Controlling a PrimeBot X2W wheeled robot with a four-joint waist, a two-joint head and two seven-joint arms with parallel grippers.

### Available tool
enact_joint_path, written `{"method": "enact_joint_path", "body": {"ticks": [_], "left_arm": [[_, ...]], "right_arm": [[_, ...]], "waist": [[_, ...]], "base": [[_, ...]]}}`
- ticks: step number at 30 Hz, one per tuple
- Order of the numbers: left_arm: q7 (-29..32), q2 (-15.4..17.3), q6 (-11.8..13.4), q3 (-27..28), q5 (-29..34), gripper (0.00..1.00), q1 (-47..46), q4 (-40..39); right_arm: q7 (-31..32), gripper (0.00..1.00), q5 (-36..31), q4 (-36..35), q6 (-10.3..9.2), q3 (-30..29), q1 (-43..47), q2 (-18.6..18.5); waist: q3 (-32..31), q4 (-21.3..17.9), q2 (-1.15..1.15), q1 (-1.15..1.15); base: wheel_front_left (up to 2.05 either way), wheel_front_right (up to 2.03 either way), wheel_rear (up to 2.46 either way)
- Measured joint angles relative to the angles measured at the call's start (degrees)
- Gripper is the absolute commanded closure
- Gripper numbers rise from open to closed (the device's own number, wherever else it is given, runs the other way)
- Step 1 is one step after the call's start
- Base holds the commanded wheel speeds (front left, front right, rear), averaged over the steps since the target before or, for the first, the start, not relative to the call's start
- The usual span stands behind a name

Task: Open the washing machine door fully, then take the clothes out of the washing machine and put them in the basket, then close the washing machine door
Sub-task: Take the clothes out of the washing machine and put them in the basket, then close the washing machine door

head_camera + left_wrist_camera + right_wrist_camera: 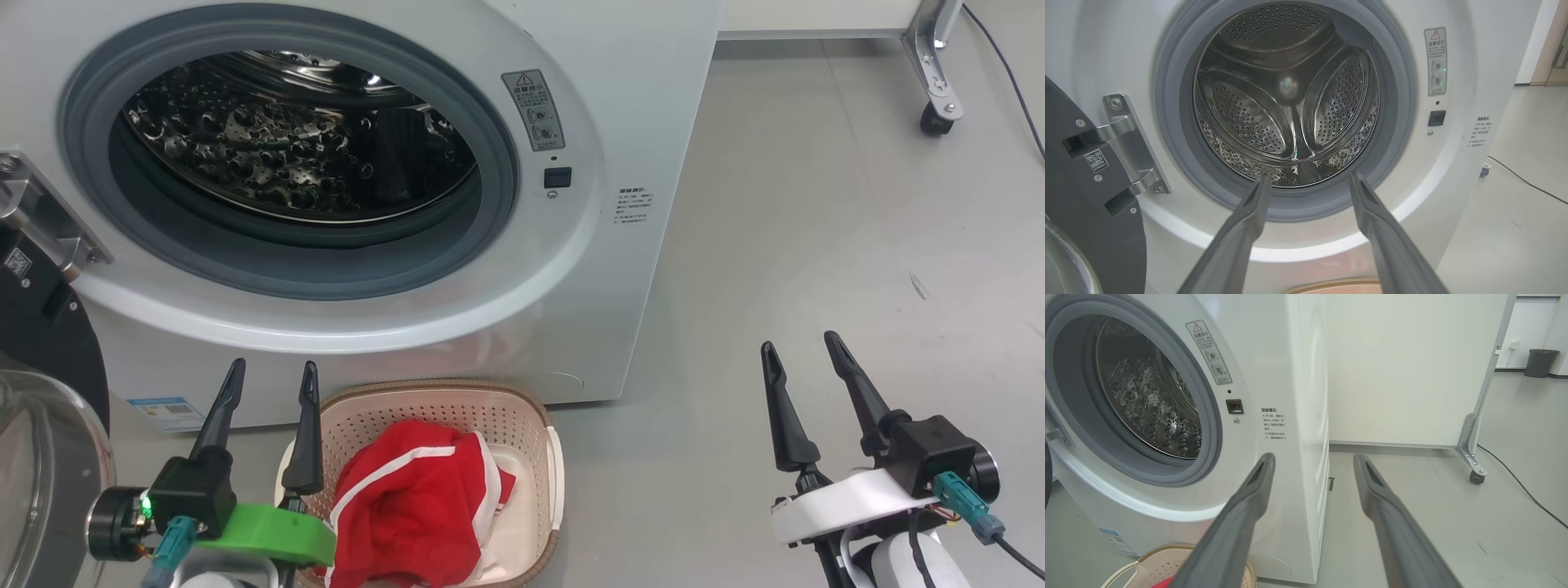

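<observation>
The white washing machine [620, 98] fills the upper left of the head view with its steel drum [1286, 102] bare. Its black-rimmed door [45, 392] hangs swung open at the far left, on a metal hinge [1131, 143]. On the floor in front stands the cream basket [522, 425] with the red and white clothes [416, 506] heaped inside. My left gripper [273, 380] is open beside the basket's left rim, fingers pointing at the machine. My right gripper [800, 347] stands open over bare floor to the right, nothing between its fingers.
Grey floor [816, 245] stretches to the right of the machine. A white panel on a castor [937, 118] stands at the back right, with a black cable [1519, 482] trailing across the floor. A dark bin [1540, 362] sits far off.
</observation>
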Motion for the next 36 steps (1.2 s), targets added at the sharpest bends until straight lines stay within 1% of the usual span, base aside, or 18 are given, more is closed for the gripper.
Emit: {"method": "enact_joint_path", "body": {"ticks": [8, 10, 18, 27, 29, 36], "left_arm": [[0.2, 0.2, 0.7, -0.2, 0.5, 0.00, 1.5, -1.4], [0.3, 0.2, 0.8, -0.2, 0.5, 0.00, 1.6, -1.8], [0.8, 0.3, 1.1, -0.3, 0.8, 0.00, 2.4, -3.3], [1.3, 0.7, 1.1, -0.4, 1.1, 0.00, 2.5, -5.1], [1.3, 0.7, 1.1, -0.4, 1.1, 0.00, 2.5, -5.4], [1.5, 0.7, 1.1, -0.4, 1.1, 0.00, 2.5, -6.0]], "right_arm": [[0.0, 0.00, -0.1, -0.1, -0.01, 0.0, 0.4, 0.0], [0.0, 0.00, -0.2, -0.2, -0.49, 0.1, 0.5, 0.1], [0.0, 0.00, -0.2, -0.4, -0.49, 0.1, 0.6, 0.1], [0.0, 0.00, -0.2, -1.1, -0.53, -0.1, 0.7, 0.1], [0.0, 0.00, -0.2, -1.4, -0.91, -0.2, 0.7, 0.1], [0.0, 0.00, -0.2, -1.5, -0.92, -0.5, 0.7, 0.1]], "waist": [[-0.4, 0.0, 0.00, 0.00], [-0.4, 0.1, 0.00, 0.00], [-0.5, 0.3, 0.00, 0.00], [0.2, 0.5, 0.00, 0.00], [0.6, 0.6, 0.00, 0.00], [1.4, 0.7, 0.00, 0.00]], "base": [[0.00, 0.00, 0.00], [-0.10, 0.10, 0.00], [-0.30, 0.30, 0.00], [-0.64, 0.64, 0.00], [-0.84, 0.84, 0.00], [-1.03, 1.03, 0.00]]}}
